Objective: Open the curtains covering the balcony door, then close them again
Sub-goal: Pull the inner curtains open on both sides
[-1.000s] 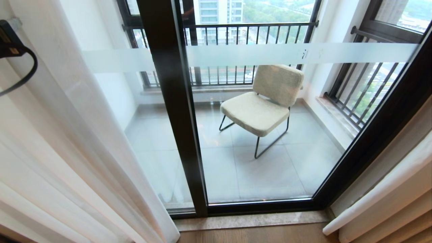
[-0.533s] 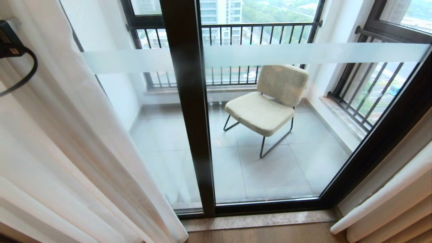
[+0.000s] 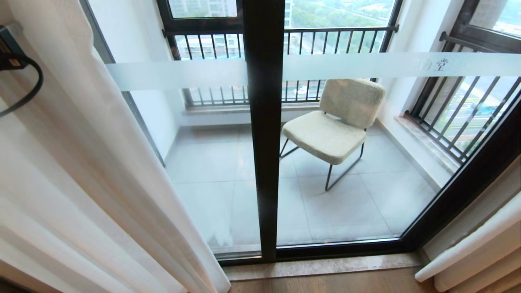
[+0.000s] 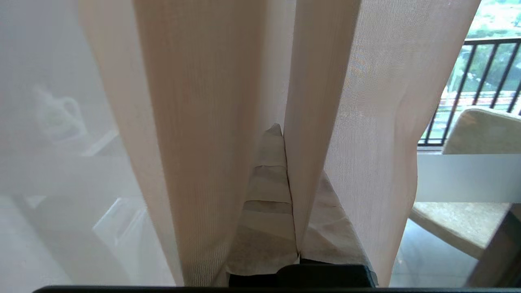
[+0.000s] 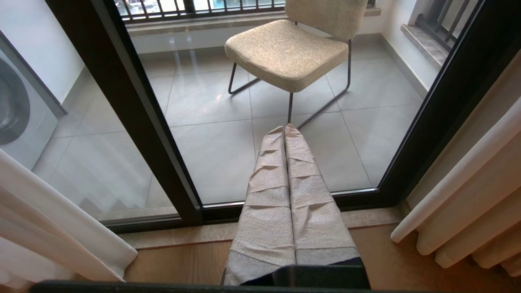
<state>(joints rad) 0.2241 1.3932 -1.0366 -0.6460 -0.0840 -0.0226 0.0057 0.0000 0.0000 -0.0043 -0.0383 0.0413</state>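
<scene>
Left claw point(image 4: 285, 134) clamped on fold of sheer curtains point(image 4: 317, 122); keep pinch firm, draw steadily along balcony door point(image 3: 264, 162). Right claw point(image 5: 285, 130) closed, empty, parked.

Only readable text you get: the frosted band point(image 3: 366, 65) across the glass of the balcony door point(image 3: 264, 134) carries small pale characters near its right end; the last one reads "堂", the one before it is too faint to read.
</scene>
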